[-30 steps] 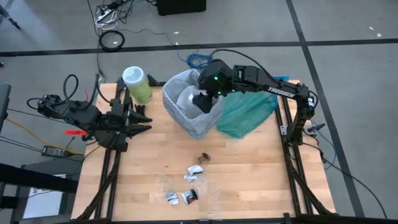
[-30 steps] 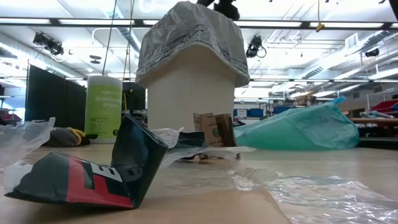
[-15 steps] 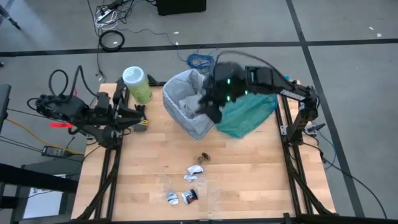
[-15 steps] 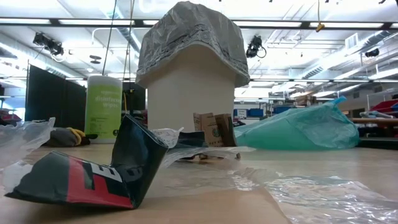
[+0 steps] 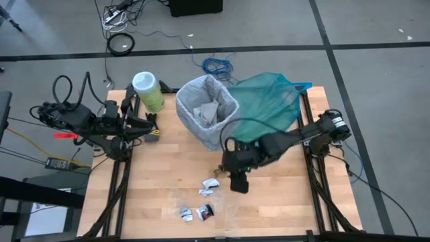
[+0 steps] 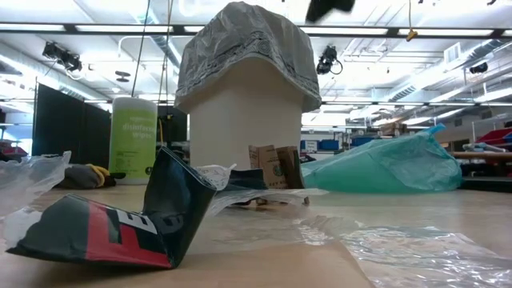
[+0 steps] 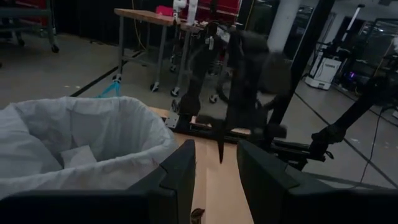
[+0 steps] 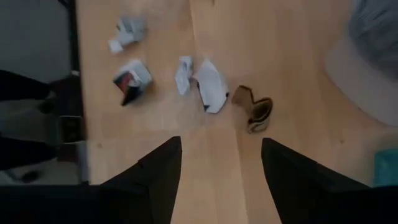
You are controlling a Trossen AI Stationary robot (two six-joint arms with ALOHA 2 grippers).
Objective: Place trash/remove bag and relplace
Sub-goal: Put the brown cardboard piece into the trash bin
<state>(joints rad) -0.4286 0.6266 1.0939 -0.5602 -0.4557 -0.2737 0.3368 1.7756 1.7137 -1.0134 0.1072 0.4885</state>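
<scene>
While my right pincer hovers spread, empty | small crumpled brown paper wad just ahead | likely light, soft, crushable | pinch across its middle.

A motion-blurred dark shape is showing at the top edge of the low view, too smeared to identify. In the high view, my right gripper is hiding part of the brown scrap. In the left wrist view, the far arm is blurring. The bin's contents are appearing too small from above to tell apart
</scene>
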